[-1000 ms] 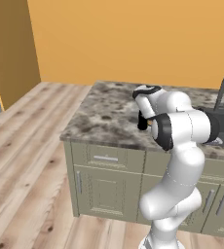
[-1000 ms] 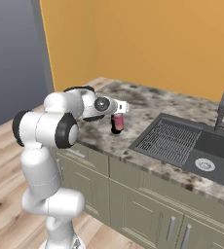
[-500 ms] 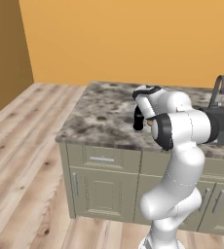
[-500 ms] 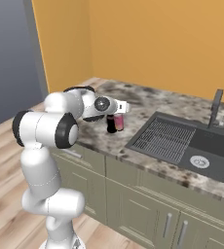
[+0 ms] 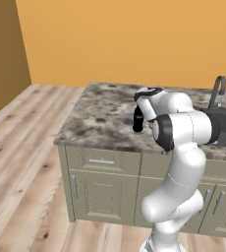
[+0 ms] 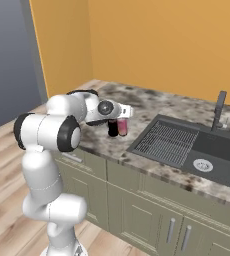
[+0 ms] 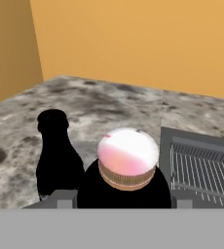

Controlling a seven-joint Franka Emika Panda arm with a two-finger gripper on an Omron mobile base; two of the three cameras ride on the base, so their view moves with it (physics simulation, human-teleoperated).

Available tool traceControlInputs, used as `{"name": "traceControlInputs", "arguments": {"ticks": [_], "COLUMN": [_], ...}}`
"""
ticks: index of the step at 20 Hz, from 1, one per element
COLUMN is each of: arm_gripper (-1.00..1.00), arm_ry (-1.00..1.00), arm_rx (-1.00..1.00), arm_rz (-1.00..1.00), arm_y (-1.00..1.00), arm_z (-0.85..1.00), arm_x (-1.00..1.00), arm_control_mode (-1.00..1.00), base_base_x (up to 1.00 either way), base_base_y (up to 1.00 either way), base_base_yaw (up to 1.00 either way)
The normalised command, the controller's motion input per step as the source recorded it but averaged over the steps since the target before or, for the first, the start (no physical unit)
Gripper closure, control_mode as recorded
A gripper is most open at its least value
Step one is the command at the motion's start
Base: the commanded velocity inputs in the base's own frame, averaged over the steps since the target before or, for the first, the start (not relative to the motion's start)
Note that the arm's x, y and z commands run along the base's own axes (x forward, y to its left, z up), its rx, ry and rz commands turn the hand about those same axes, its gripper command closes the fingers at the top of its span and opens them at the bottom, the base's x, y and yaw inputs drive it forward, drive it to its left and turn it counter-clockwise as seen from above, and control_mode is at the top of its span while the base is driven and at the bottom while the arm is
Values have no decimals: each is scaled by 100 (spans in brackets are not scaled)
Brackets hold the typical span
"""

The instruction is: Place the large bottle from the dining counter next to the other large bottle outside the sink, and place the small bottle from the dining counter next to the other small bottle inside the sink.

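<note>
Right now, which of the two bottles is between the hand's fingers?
The pale pink bottle sits in the hand; the all-dark bottle stands free beside it on the counter.

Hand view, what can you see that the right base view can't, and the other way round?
Hand view: the neck of the all-dark bottle standing on the counter, close beside the pink bottle. Right base view: the tap, the round drain, the cabinet doors and the wooden floor. Both: the pink bottle in the gripper, the sink's ribbed rack and the orange wall.
</note>
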Motion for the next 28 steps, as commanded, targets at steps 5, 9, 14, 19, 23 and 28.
{"name": "traceControlInputs", "arguments": {"ticks": [5, 9, 14, 19, 23, 28], "arm_gripper": [100, 100, 100, 100, 100, 100], "arm_ry": [0, 0, -1, -3, -2, -1], "arm_rx": [0, 0, 0, 0, 0, 0], "arm_rz": [0, 0, 0, 0, 0, 1], "arm_y": [-2, -4, -9, -8, -7, -4], "arm_z": [-50, -47, -41, -37, -36, -45], "arm_x": [0, 0, 0, -3, -2, -6], "arm_control_mode": [-100, -100, -100, -100, -100, -100], "base_base_x": [0, 0, 0, 0, 0, 0], "base_base_y": [0, 0, 0, 0, 0, 0], "base_base_yaw": [0, 0, 0, 0, 0, 0]}}
